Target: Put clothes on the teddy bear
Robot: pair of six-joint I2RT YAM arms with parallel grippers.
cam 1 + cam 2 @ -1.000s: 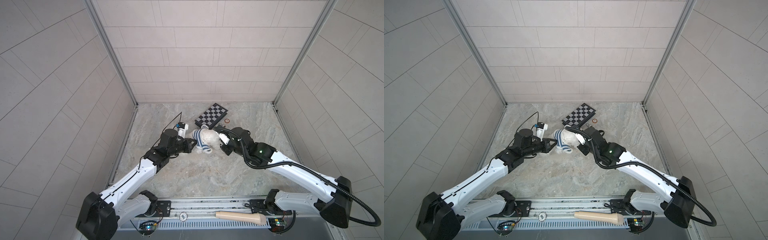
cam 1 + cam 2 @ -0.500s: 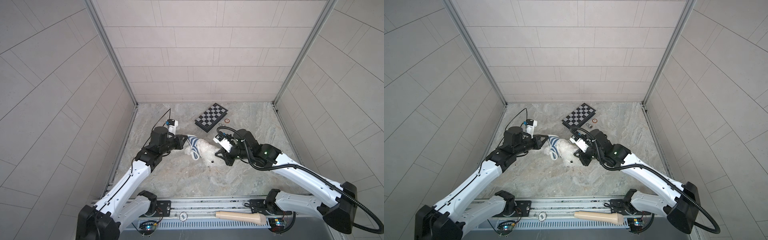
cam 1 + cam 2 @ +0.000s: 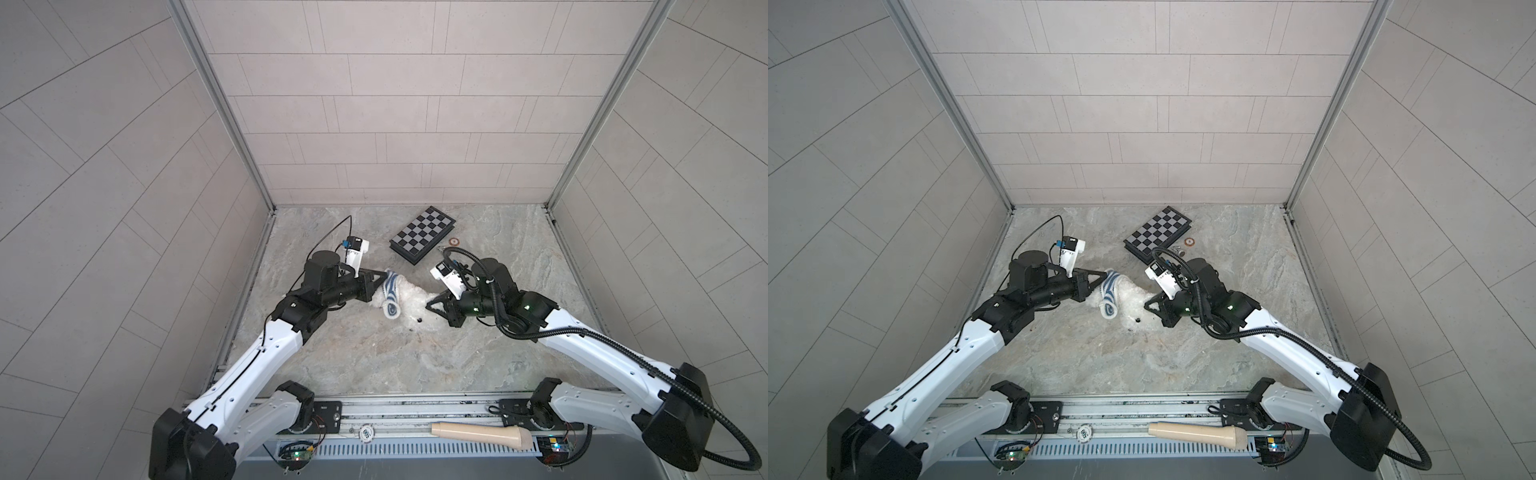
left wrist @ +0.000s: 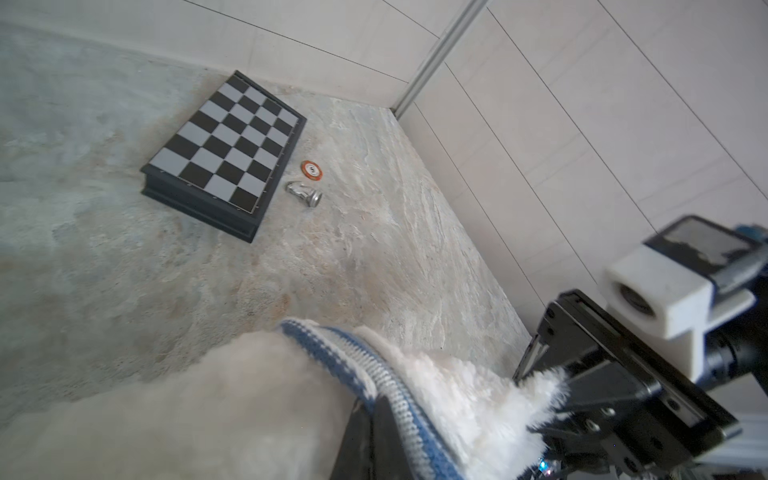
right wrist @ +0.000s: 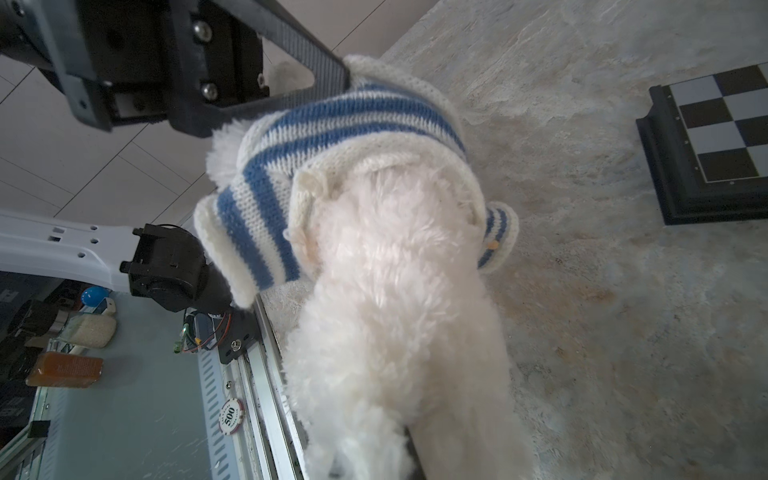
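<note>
The teddy bear [image 3: 409, 300], fluffy and white, lies on the table between my two grippers in both top views. A blue-and-white striped shirt [image 3: 390, 293] is bunched round its end toward the left arm. My left gripper [image 3: 384, 276] is shut on the shirt's hem; the right wrist view shows its fingertips [image 5: 338, 77] pinching the knit shirt [image 5: 332, 137]. My right gripper [image 3: 432, 302] is shut on the bear's fur at the opposite end. Fur [image 5: 399, 291] hides its jaws in its own wrist view. In the left wrist view the hem [image 4: 365, 365] crosses my left gripper [image 4: 374, 401].
A chessboard [image 3: 422, 235] lies behind the bear, with a poker chip [image 3: 454, 240] and a small silver chess piece [image 4: 303, 193] beside it. A beige handle-shaped object [image 3: 482, 432] rests on the front rail, near another chip [image 5: 230, 417]. Tiled walls enclose the table.
Over the last second both grippers brought the bear nearer and slightly left, away from the chessboard. It now lies more stretched out between them. Little has moved in the last half second.
</note>
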